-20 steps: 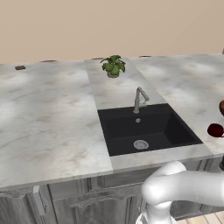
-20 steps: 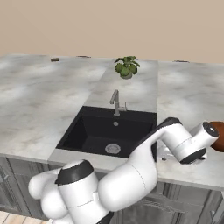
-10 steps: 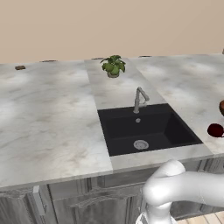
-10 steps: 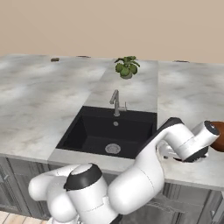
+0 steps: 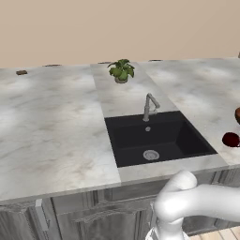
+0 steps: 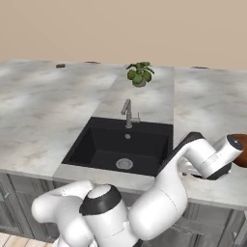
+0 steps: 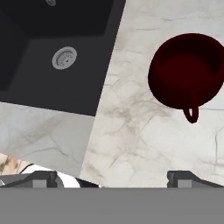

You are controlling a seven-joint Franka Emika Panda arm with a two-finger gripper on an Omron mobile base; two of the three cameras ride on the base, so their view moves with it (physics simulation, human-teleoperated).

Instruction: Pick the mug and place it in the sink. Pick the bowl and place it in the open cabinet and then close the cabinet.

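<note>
hand view: i'm looking down on the mug (image 7: pixel 187 71), dark red, upright on the marble counter (image 7: pixel 131 131) just right of the sink (image 7: pixel 52 48), handle toward the camera. gripper (image 7: pixel 114 178) fingertips (image 7: pixel 183 177) stand spread wide at the bottom edge, nothing between them, mug apart from both. sink drain (image 7: pixel 64 57) at upper left.

left base view: mug (image 5: pixel 230 139) near the right frame edge, on the counter beside the basin (image 5: pixel 157 137); the brown bowl (image 5: pixel 237 114) is cut off by the edge just behind it. faucet (image 5: pixel 149 106) at the sink's back rim, potted plant (image 5: pixel 121 70) further back.

right base view: arm reaches over the counter right of the sink (image 6: pixel 120 144); bowl (image 6: pixel 240 150) partly behind the wrist.
</note>
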